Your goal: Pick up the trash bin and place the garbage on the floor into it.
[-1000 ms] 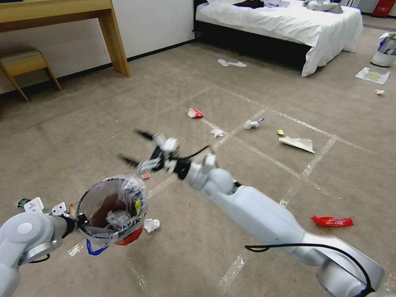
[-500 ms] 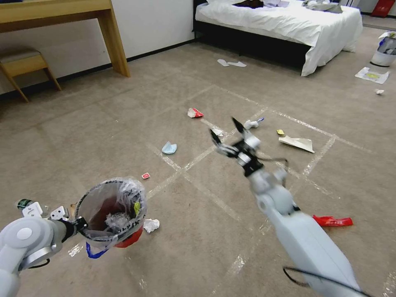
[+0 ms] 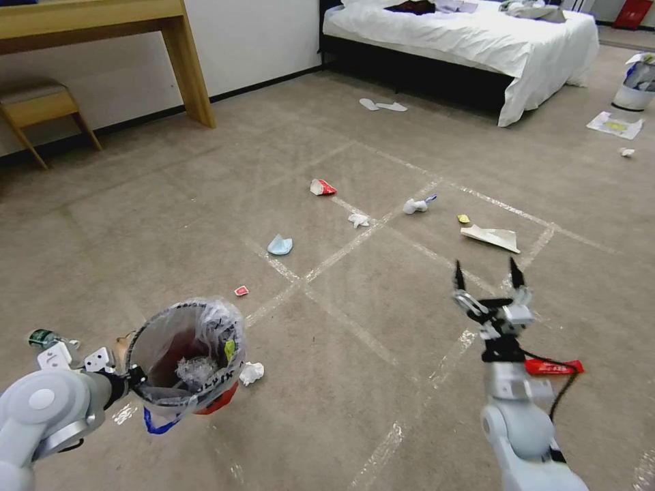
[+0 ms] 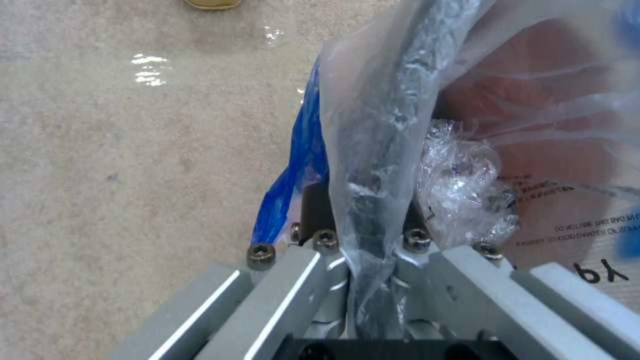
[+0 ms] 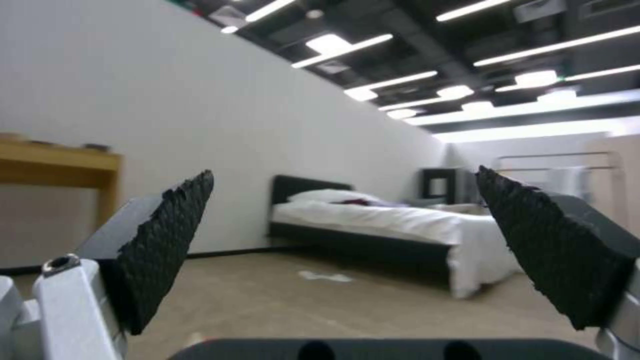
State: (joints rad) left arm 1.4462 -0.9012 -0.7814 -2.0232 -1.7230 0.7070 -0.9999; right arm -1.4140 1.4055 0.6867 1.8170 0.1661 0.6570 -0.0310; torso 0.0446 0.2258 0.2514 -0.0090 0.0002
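Right gripper (image 3: 486, 274) is swinging away from over the trash bin (image 3: 185, 354) toward the robot's right, now pointing up w/ fingers spread and empty; prob. it's done w/ one drop and resetting for more garbage. Left gripper (image 4: 373, 260) is pinching the bin's rim and bag, holding it off the floor (image 3: 341, 382); a crumpled clear wad (image 3: 194, 368) is lying inside. A tissue (image 3: 250, 372) is lying just beside the bin; a red wrapper (image 3: 554, 367) near the right arm.

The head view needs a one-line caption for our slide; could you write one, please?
Left gripper holds the red trash bin by its rim above littered carpet; open right gripper points forward, empty.
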